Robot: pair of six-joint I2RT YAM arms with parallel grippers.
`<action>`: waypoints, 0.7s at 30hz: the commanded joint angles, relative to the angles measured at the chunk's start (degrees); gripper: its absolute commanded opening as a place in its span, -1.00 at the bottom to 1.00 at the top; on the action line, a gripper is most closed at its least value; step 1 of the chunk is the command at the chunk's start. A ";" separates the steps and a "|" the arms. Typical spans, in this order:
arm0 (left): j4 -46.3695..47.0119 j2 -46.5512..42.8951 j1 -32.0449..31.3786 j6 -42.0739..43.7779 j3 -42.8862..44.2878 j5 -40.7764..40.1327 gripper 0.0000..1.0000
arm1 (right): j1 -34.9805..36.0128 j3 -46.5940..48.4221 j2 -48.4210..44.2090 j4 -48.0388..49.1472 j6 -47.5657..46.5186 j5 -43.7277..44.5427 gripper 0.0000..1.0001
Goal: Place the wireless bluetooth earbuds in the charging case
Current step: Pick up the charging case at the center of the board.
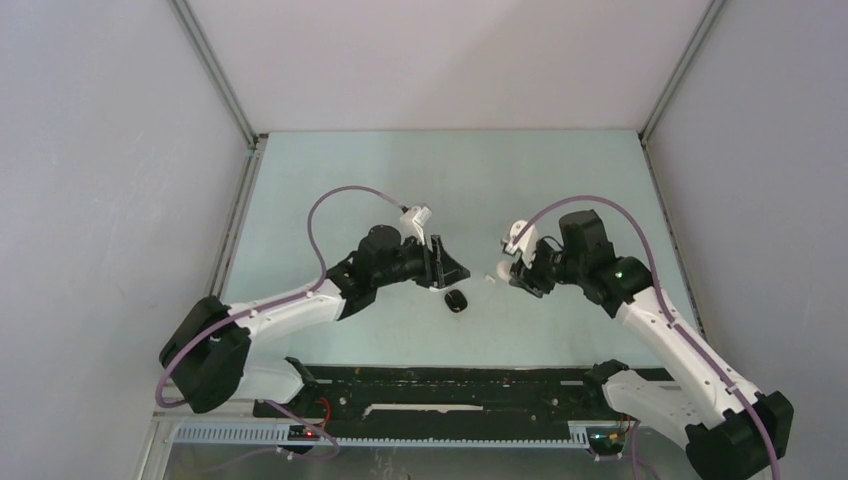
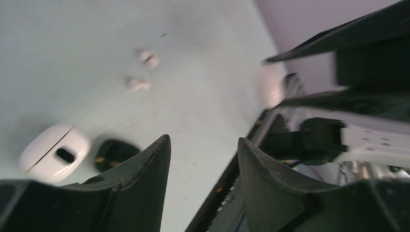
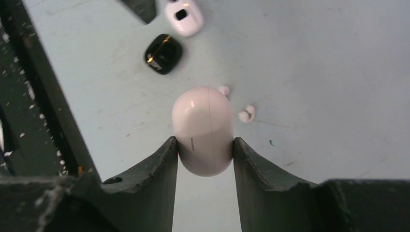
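The glossy, probably slippery charging case [image 3: 203, 116] is clamped across its sides by the right pincer [image 3: 204, 141]; the left pincer [image 2: 203, 140] is seen released

Right pincer [image 3: 204, 141] clamps white case [image 3: 203, 116]; white earbuds [image 3: 246, 114] beside.

Smooth, glossy plastic w/ highlights is seen on the white case [image 3: 204, 116] betw. the fingers of the right gripper [image 3: 204, 141]. Those fingers are shown dark, matt, rough at the edges. The black case [image 3: 163, 53] is finished glossy w/ gold-looking trim. The earbuds [image 3: 246, 114] are white; finish can't be judged. The table [image 3: 314, 58] is matt, pale, scuffed & speckled. The arm shells [image 1: 285, 308]: smooth white plastic. The cable [image 1: 325, 215]: smooth purple sheath.
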 commanded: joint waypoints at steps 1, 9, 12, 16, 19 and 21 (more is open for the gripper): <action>14.97 -2.74 -0.59 -3.64 -0.17 7.85 0.18 | 5.24 -1.82 -1.99 -3.81 -4.65 0.90 -0.39; 8.18 1.49 -4.19 -4.13 5.03 4.97 0.24 | 11.58 -1.75 -3.10 -2.23 -2.09 6.57 -0.40; 5.42 2.92 -5.49 -3.50 6.75 4.30 0.26 | 11.72 -1.16 -3.17 -1.62 -1.23 7.49 -0.40; 2.09 5.01 -6.70 -3.32 8.90 4.74 0.22 | 11.85 -0.47 -3.83 -1.68 -0.71 7.20 -0.40; 2.19 6.00 -7.00 -3.87 9.08 4.47 0.18 | 11.84 0.06 -4.21 -2.10 -0.52 6.51 -0.40; 2.43 6.61 -7.05 -4.74 9.12 3.93 0.15 | 11.85 0.39 -4.53 -2.34 -0.31 6.18 -0.41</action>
